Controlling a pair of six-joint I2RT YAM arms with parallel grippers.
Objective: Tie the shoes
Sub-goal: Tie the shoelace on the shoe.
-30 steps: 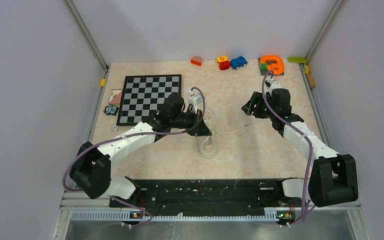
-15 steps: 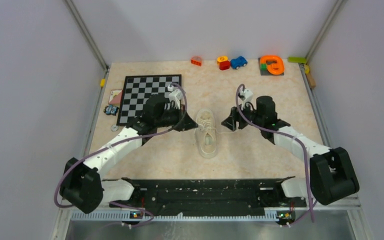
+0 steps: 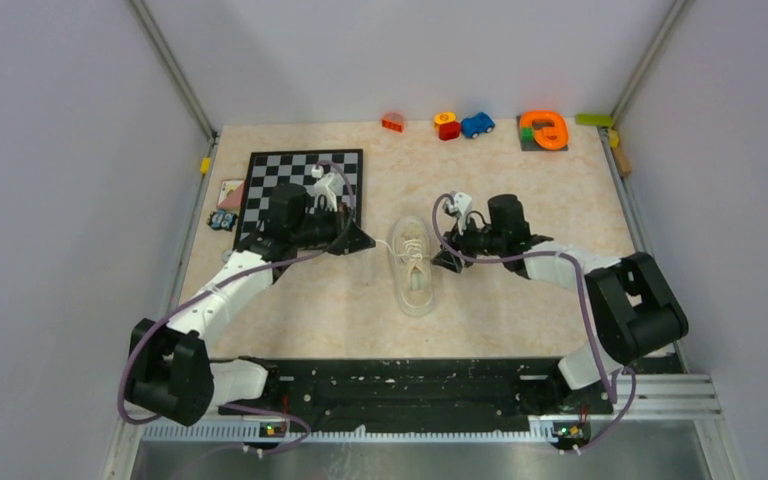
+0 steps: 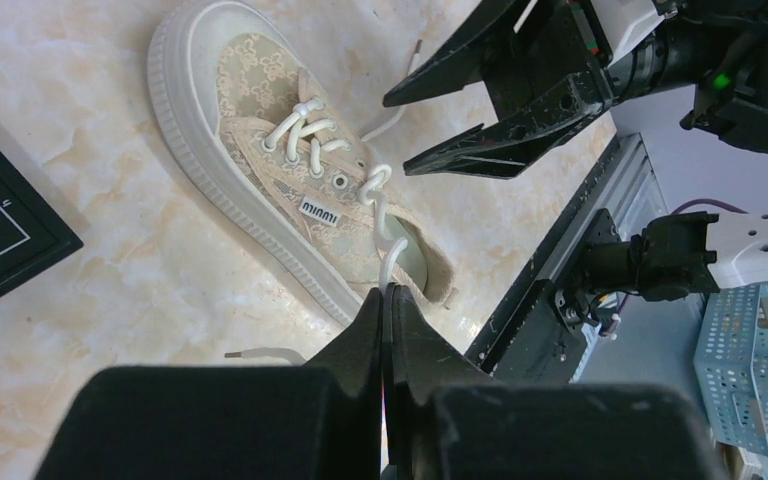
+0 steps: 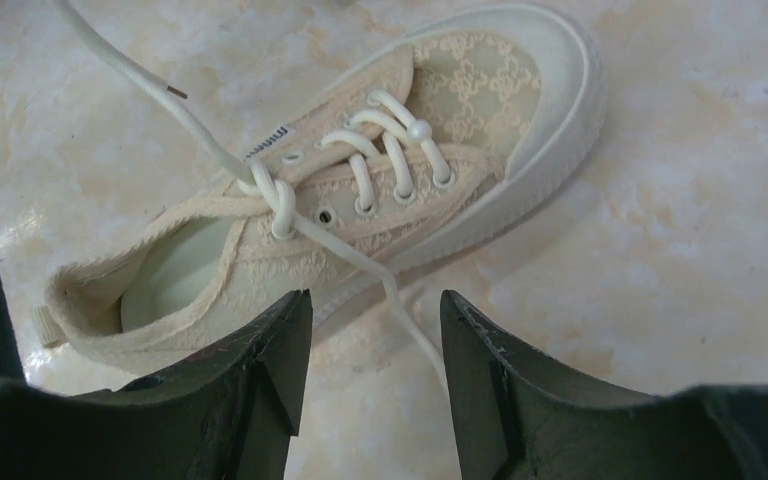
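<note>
Progress looks early, going by how the laces lie. The cream canvas sneaker [image 3: 412,275] rests on its sole in the middle of the marbled tabletop [image 3: 500,310], toe toward the far side, just right of the chessboard [image 3: 285,172] and between the two arms. Its laces are threaded through the eyelets, and at the top pair they meet in a single crossing [image 5: 278,195] that reads as a first half-knot, though how snug it sits cannot be told. No loops and no bow are visible. The left tool [image 4: 388,295] is pinched tight on the held lace [image 4: 392,262], which runs in a short, wavy line from the crossing to the fingertips. The right tool [image 5: 375,298] stands with its jaws apart, low beside the shoe, straddling the free lace [image 5: 360,262] that trails across the tabletop; it grips nothing. Judging from this, what remains is most of the job: taking the second strand, drawing the crossing down, then forming and cinching the loops.
</note>
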